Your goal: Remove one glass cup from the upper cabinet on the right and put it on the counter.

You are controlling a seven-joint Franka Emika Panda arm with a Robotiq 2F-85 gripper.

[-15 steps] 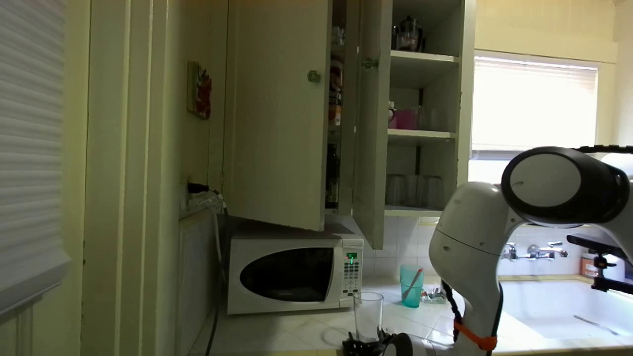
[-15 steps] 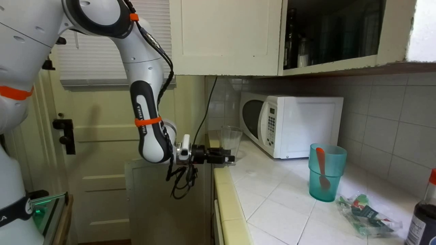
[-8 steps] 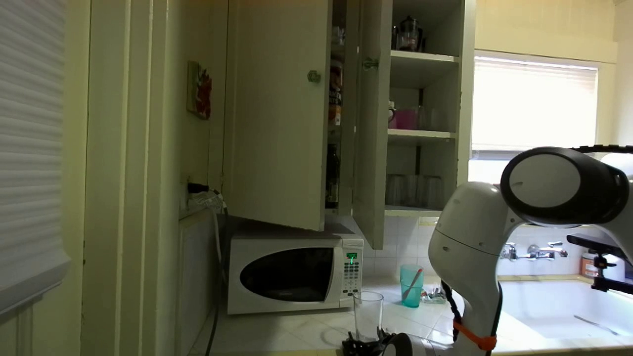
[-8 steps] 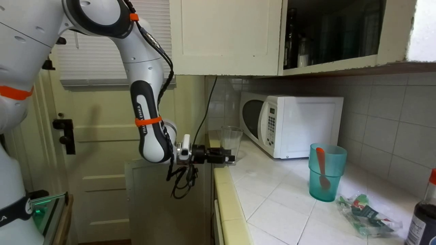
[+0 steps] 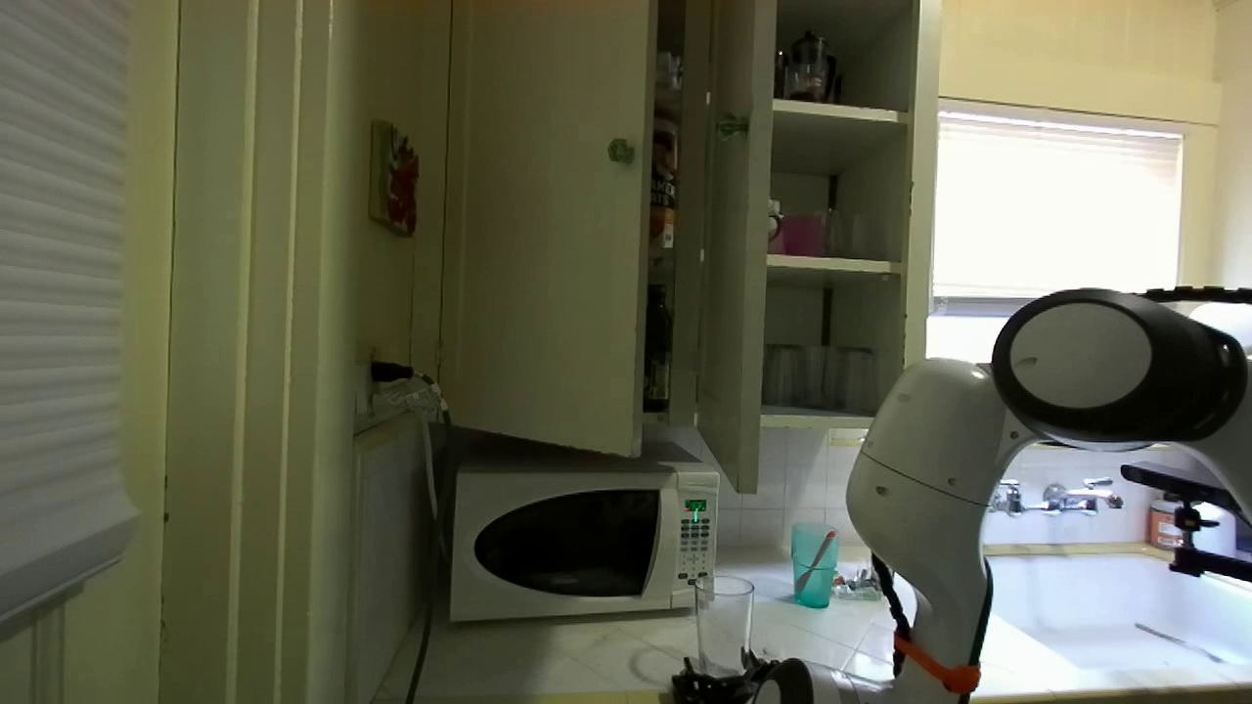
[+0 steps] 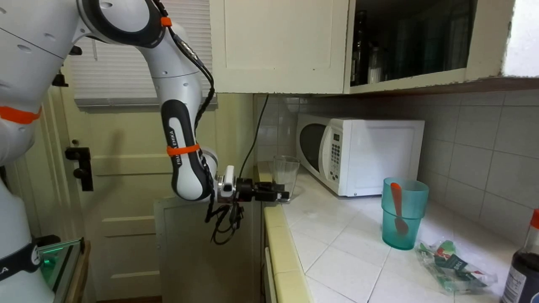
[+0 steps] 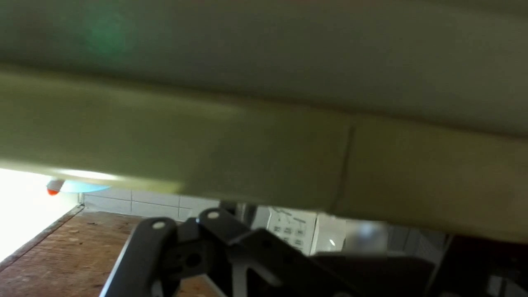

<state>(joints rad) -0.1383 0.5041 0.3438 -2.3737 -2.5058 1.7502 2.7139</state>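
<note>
the plain, colourless, straight-sided glass cup (image 5: 725, 616) stands upright on the pale tiled table (image 6: 337, 265), close to its yellow-trimmed front edge and towards the far end, where the boxy white microwave (image 6: 381, 158) sits. its base is partly hidden. the black two-fingered tool (image 5: 719, 665) is spread, one finger to each side of the cup's lower part; whether either touches the glass i cannot tell.

the step in hand looks like backing off. done well, it would keep the fingers at full width and draw out level and slowly past the front edge; a sideways swing could drag the cup over.

counted on this stretch of table: one glass cup, one microwave, one translucent teal tumbler (image 6: 417, 210) holding one orange-red spoon (image 6: 396, 195), one crumpled plastic packet (image 6: 454, 267) and, near the back edge, one red-capped dark bottle (image 6: 522, 269). more see-through glasses (image 5: 849, 379) stand in the cream-white upper cabinet (image 5: 916, 196), at least two, too dim to count surely.
</note>
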